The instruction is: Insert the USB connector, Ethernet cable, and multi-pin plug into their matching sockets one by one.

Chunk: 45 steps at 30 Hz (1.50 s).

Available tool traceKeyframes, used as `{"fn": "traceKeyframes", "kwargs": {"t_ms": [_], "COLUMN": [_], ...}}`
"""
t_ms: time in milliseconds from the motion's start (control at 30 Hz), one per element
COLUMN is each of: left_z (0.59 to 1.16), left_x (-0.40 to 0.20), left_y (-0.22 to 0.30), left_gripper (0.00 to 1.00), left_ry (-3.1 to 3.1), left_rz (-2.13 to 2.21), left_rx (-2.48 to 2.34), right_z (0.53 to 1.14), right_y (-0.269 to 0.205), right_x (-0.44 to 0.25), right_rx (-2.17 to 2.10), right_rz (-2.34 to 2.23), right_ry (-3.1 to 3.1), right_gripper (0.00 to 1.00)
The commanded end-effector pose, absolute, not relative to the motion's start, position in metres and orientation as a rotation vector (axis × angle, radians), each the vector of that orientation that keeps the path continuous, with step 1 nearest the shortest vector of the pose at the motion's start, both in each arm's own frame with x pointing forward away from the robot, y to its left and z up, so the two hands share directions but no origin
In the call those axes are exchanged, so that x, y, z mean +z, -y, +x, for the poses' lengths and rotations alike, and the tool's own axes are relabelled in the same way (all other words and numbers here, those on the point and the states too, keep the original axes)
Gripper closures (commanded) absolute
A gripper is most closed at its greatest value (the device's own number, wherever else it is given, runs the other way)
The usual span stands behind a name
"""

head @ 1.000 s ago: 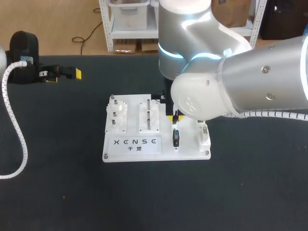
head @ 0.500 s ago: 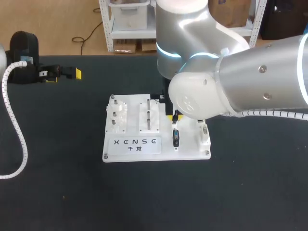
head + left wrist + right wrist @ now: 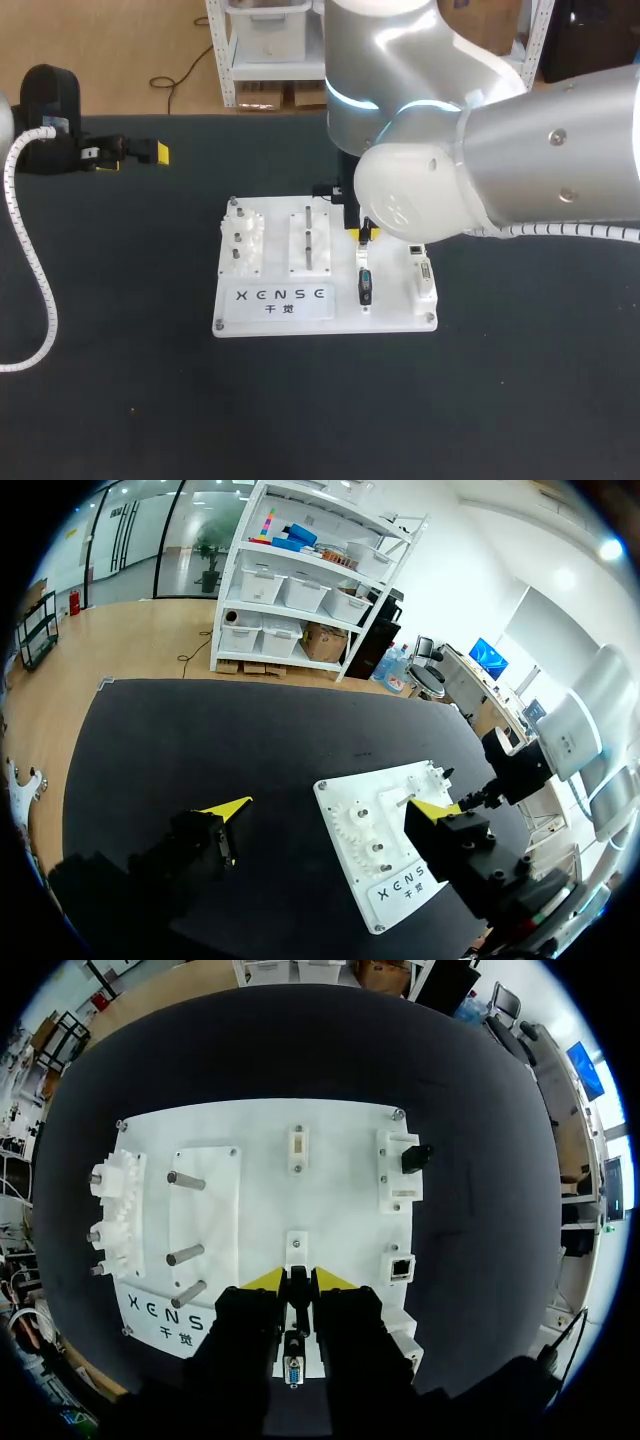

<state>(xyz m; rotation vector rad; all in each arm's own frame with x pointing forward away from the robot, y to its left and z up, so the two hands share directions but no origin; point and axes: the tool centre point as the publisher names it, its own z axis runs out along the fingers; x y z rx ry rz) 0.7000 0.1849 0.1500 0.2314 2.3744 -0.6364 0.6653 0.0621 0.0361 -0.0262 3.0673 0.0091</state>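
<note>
Well left of the white board [image 3: 395, 300], the left gripper [image 3: 330, 807] is held wide and empty. Over the board's right half, the Ethernet plug [image 3: 293, 1368] appears to be pinched between the narrow-set fingers of the right gripper [image 3: 297, 1280]. If force is applied off-axis, the plug could be tilted in the grip and jammed on entry.
</note>
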Motion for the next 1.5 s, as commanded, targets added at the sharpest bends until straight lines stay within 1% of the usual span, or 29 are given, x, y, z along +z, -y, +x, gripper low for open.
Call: {"fn": "traceKeyframes", "kwargs": {"t_ms": [33,567,833,1500], "left_z": [0.700,0.700,0.700,0.700], "left_x": [0.150,0.150,0.150,0.150], "left_y": [-0.185,-0.185,-0.185,-0.185], "left_gripper": [0.00,0.00,0.00,0.00], "left_ry": [-2.374,-2.374,-2.374,-2.374], "left_rz": [0.231,0.231,0.231,0.231], "left_rx": [-0.636,-0.636,-0.636,-0.636], "right_z": [0.658,0.648,0.644,0.659], "right_y": [-0.055,-0.002,0.019,0.015], "right_x": [0.043,0.058,0.047,0.037], "right_rx": [0.013,0.000,-0.025,-0.042], "right_rz": [-0.022,0.051,0.087,0.117], "right_ry": [-3.045,-3.005,-3.019,-3.035], "right_gripper": [1.00,1.00,1.00,1.00]}}
